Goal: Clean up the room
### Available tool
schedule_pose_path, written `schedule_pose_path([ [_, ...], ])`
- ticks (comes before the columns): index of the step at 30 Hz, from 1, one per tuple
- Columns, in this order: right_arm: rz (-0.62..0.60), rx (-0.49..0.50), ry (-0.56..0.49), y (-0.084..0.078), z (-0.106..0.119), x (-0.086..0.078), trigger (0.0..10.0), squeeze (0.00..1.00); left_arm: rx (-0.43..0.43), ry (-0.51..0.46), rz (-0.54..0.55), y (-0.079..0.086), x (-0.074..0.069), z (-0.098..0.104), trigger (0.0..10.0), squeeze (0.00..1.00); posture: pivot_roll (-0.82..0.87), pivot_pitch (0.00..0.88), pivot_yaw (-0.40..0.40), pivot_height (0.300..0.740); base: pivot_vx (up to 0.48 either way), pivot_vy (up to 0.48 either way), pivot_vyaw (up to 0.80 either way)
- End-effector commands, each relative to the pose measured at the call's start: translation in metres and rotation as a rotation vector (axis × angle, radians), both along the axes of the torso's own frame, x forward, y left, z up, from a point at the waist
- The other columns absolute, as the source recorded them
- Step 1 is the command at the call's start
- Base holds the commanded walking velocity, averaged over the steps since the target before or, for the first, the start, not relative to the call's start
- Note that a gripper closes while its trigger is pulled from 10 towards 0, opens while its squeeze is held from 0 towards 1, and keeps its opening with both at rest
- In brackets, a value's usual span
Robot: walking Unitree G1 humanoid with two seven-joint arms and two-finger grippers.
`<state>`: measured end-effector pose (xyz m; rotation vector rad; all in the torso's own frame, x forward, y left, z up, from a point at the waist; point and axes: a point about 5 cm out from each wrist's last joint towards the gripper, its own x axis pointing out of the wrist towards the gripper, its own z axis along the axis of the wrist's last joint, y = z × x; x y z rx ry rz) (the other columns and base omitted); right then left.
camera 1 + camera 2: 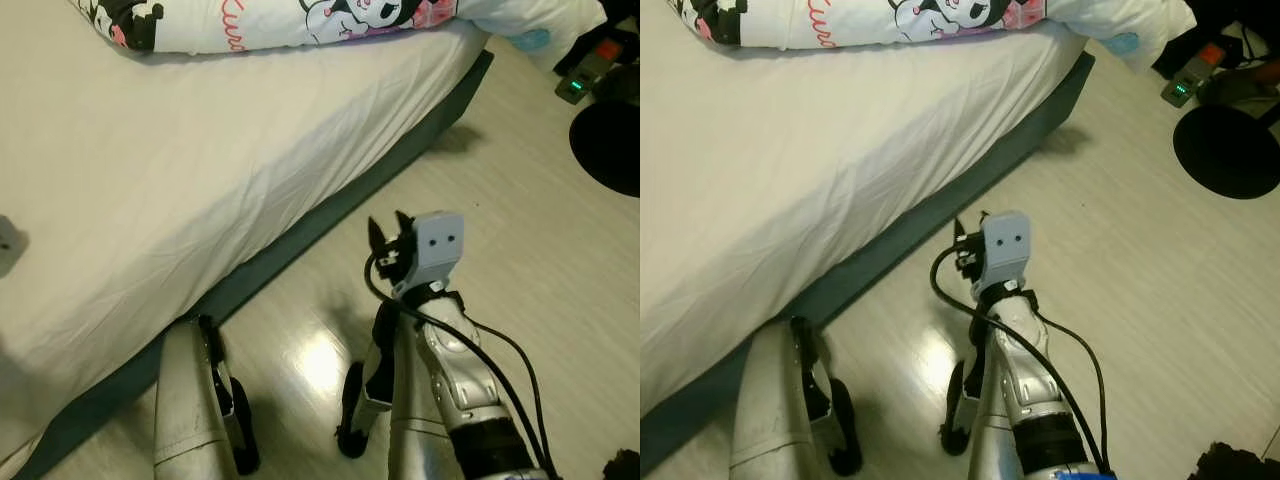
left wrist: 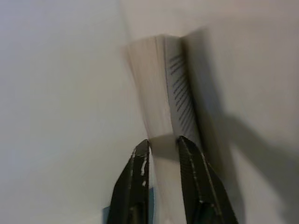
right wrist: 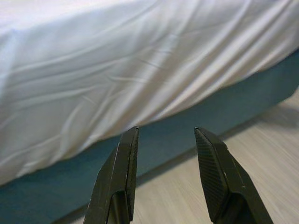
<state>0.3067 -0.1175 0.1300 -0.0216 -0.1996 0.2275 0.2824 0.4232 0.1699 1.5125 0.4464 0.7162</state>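
Note:
My left gripper [image 2: 162,142] is shut on a small open book [image 2: 163,93], pinching its pale pages beside a page of printed lines, above the bed. In the left eye view its black fingers [image 1: 238,425] are out of sight. My right gripper [image 1: 385,238] is raised over the floor and aimed at the bed's edge. Its fingers [image 3: 124,168] stand open with nothing between them, facing the white sheet [image 3: 117,70] and the dark teal base [image 3: 177,135].
The bed [image 1: 150,170] runs diagonally across the left, with a cartoon-print pillow [image 1: 300,20] at its far end and the grey housing of my left gripper at its left. A black round object [image 1: 610,145] and a device with a green light [image 1: 578,88] lie on the floor at far right.

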Motion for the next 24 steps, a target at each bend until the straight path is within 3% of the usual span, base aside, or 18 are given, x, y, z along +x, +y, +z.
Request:
schedule_pose_path([
  [1,-0.010,0.006,0.021,-0.003,-0.007,-0.004,10.0,0.00,-0.013,0.007,0.026,0.004,-0.005,-0.004,10.0,1.00,-0.04,0.321,0.062,0.532,0.000,0.000,0.00],
  [7,-0.014,0.005,0.018,-0.004,-0.006,-0.003,10.0,0.00,-0.024,0.028,-0.007,-0.008,0.001,-0.015,10.0,1.00,-0.04,0.317,0.066,0.532,0.000,0.000,0.00],
  [8,-0.016,0.005,0.017,-0.004,-0.006,-0.003,10.0,0.00,-0.032,0.045,-0.025,-0.012,0.002,-0.020,10.0,0.42,-0.04,0.315,0.067,0.532,0.000,0.000,0.00],
  [9,-0.016,0.005,0.017,-0.004,-0.006,-0.003,10.0,0.00,-0.032,0.045,-0.025,-0.012,0.002,-0.020,10.0,0.42,-0.04,0.315,0.067,0.532,0.000,0.000,0.00],
  [10,-0.017,0.005,0.016,-0.005,-0.006,-0.003,10.0,0.00,-0.034,0.061,-0.051,-0.016,0.004,-0.024,10.0,0.00,-0.04,0.315,0.067,0.532,0.000,0.000,0.00],
  [14,-0.020,0.005,0.016,-0.006,-0.006,-0.003,10.0,0.00,-0.027,0.098,-0.170,-0.028,0.005,-0.035,10.0,0.00,-0.03,0.315,0.072,0.532,0.000,0.000,0.00],
  [15,-0.022,0.005,0.016,-0.007,-0.006,-0.004,10.0,0.00,-0.037,0.083,-0.250,-0.037,0.006,-0.037,10.0,0.00,-0.02,0.314,0.070,0.532,0.000,0.000,0.00],
  [17,-0.022,0.005,0.016,-0.007,-0.006,-0.004,10.0,0.00,-0.037,0.083,-0.250,-0.037,0.006,-0.037,10.0,0.00,-0.02,0.314,0.070,0.532,0.000,0.000,0.00],
  [18,-0.023,0.006,0.017,-0.008,-0.006,-0.004,10.0,0.00,-0.111,0.013,-0.333,-0.050,0.008,-0.036,10.0,0.00,-0.02,0.312,0.063,0.532,0.000,0.000,0.00],
  [19,-0.022,0.008,0.012,-0.009,-0.005,-0.005,10.0,0.00,-0.250,-0.113,-0.440,-0.072,0.013,-0.028,10.0,0.00,-0.01,0.305,0.055,0.532,0.000,0.000,0.00],
  [20,-0.022,0.008,0.012,-0.009,-0.005,-0.005,10.0,0.00,-0.250,-0.113,-0.440,-0.072,0.013,-0.028,10.0,0.00,-0.01,0.305,0.055,0.532,0.000,0.000,0.00],
  [21,-0.022,0.010,0.007,-0.010,-0.004,-0.005,10.0,0.00,-0.365,-0.218,-0.522,-0.089,0.015,-0.019,10.0,0.00,0.00,0.301,0.051,0.532,0.000,0.000,0.00],
  [22,-0.022,0.017,-0.009,-0.011,0.001,-0.005,10.0,0.00,-0.533,-0.375,-0.639,-0.121,0.021,0.002,10.0,0.00,0.00,0.287,0.039,0.532,0.000,0.000,0.00],
  [24,-0.022,0.017,-0.009,-0.011,0.001,-0.005,10.0,0.00,-0.533,-0.375,-0.639,-0.121,0.021,0.002,10.0,0.00,0.00,0.287,0.039,0.532,0.000,0.000,0.00],
])
